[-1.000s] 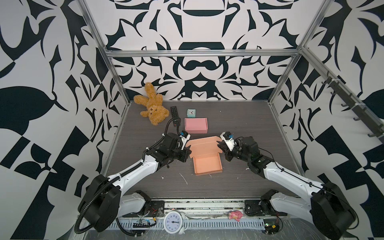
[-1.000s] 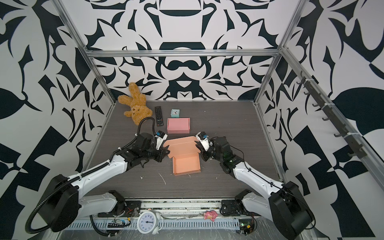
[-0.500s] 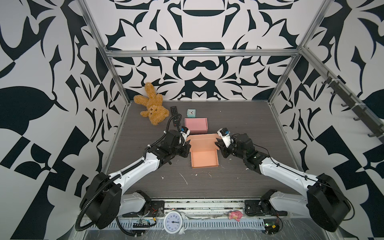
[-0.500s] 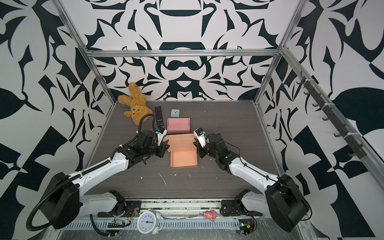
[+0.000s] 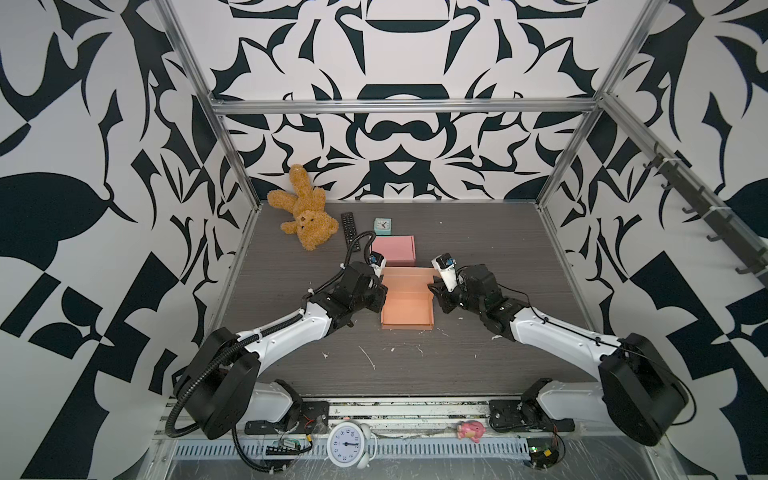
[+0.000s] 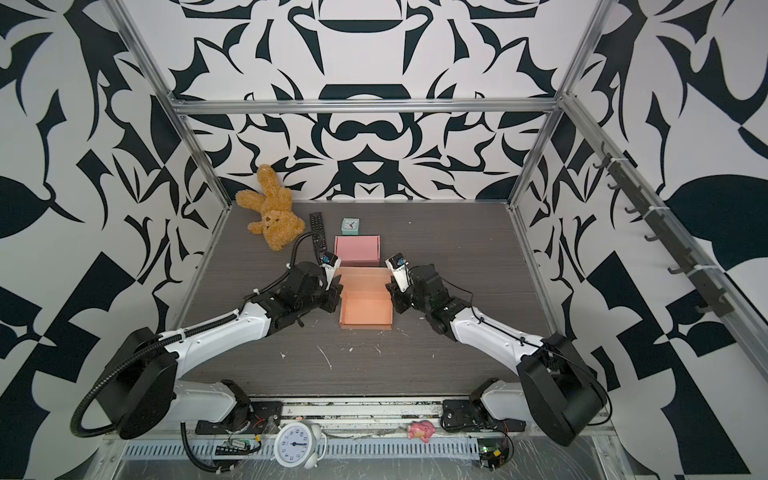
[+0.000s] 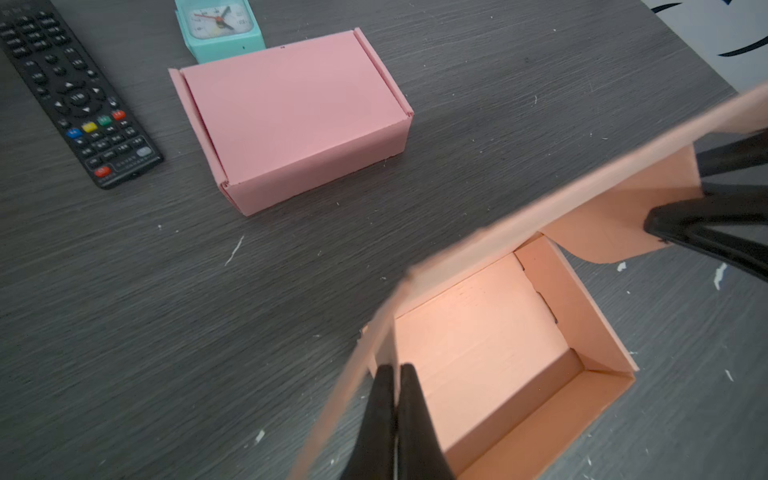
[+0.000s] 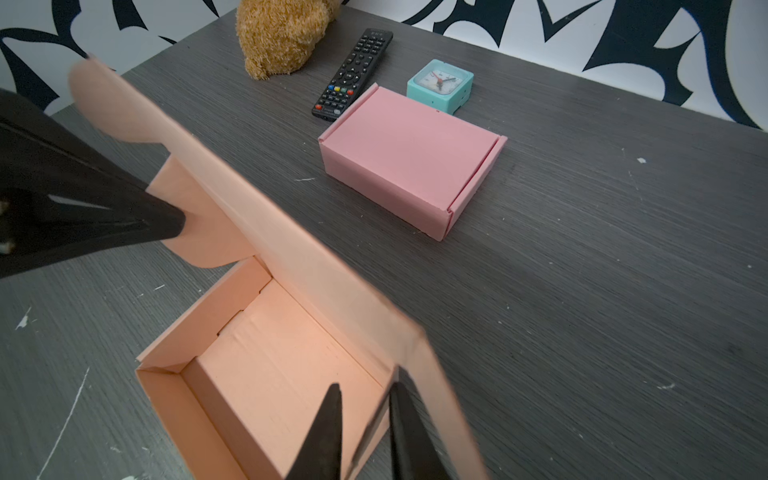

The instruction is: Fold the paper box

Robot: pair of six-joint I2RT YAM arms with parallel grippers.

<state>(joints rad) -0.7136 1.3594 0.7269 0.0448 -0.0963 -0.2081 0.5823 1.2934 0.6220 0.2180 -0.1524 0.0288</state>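
Mid-table, the paper box lies open, its lid held raised, seemingly for closing: one side clenched by the left gripper, the other straddled by the released right gripper.

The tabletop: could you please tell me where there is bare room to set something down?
Bare: the right side of the table, from the pink box to the wall, and the front strip between the orange box and the near edge, scraps only. Crowded: back left with teddy, remote, clock; and centre, where left claw and right claw flank that box.
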